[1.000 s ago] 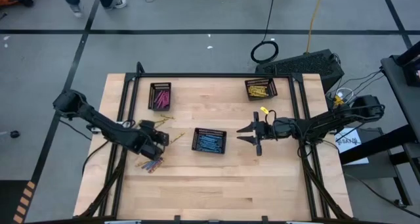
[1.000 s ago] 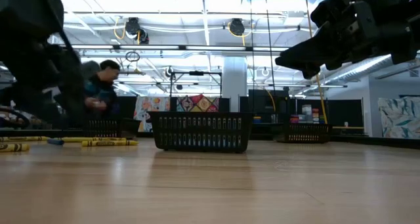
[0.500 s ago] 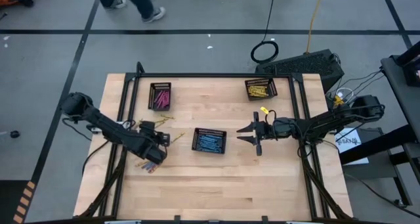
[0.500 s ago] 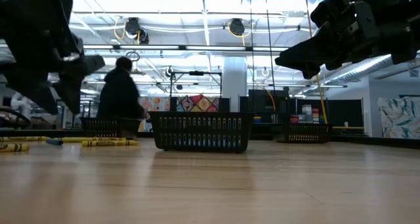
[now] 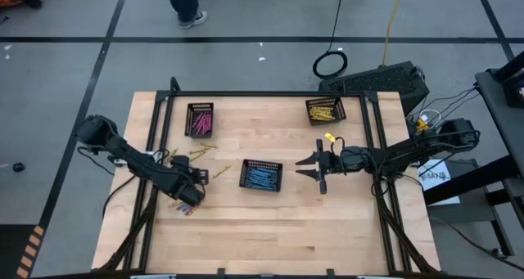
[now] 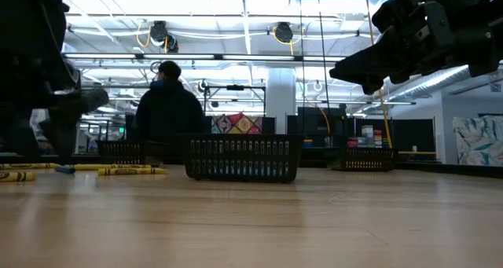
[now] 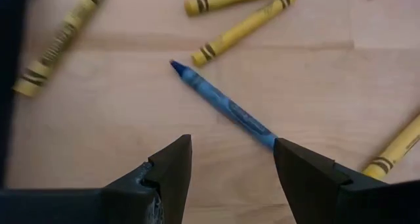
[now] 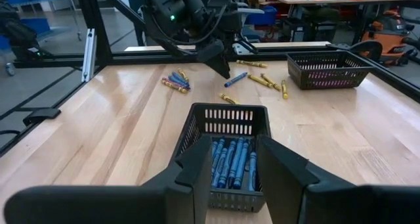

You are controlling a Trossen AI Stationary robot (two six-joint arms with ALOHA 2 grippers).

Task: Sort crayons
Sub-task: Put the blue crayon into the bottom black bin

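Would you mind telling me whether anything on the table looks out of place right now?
Yes: loose crayons lie scattered on the wood beside the left gripper, outside the trays. A blue crayon lies among yellow ones, just ahead of its open fingers. The three trays look orderly.

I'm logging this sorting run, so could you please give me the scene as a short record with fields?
left gripper: open, over a loose blue crayon on the table
right gripper: open, empty, beside the middle tray
middle tray: blue crayons
far-left tray: pink crayons
far-right tray: yellow crayons
loose yellow crayons: around the blue one
background: a person standing beyond the table
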